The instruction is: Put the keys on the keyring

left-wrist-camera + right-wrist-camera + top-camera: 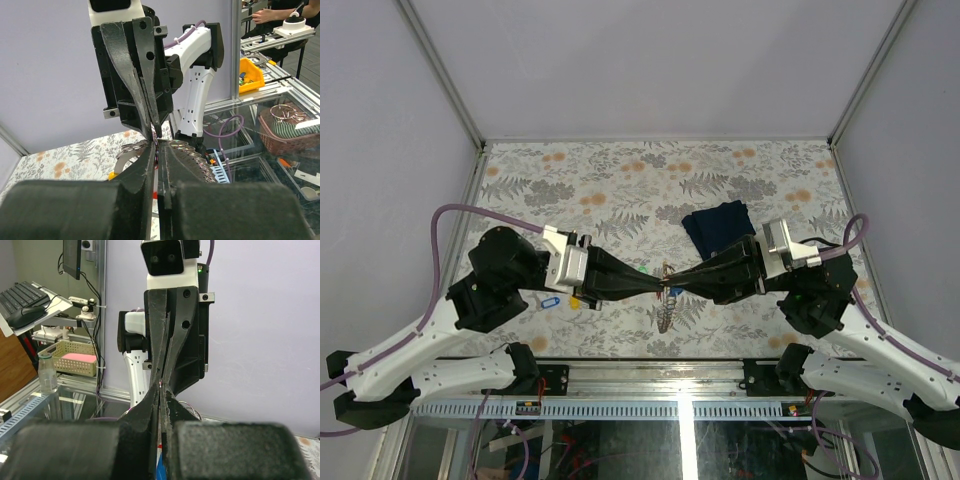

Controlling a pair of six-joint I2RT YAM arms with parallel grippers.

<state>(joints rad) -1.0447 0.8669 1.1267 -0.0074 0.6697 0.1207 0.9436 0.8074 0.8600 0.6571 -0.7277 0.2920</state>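
Note:
My two grippers meet tip to tip over the middle of the table. My left gripper (658, 287) (156, 146) is shut on the rim of the keyring (666, 312), which hangs below the tips. Its toothed silvery rim (200, 159) curves off to the right in the left wrist view. My right gripper (674, 284) (161, 388) is shut on the same spot, where only a sliver of metal shows between its pads; ring loops (188, 406) show behind. A blue-tagged key (551, 300) and a yellow-tagged key (574, 299) lie under the left arm. A green tag (643, 270) peeks beside the left fingers.
A folded dark navy cloth (720, 225) lies on the floral table just behind the right gripper. White walls and metal posts enclose the table on three sides. Purple cables loop off both arms.

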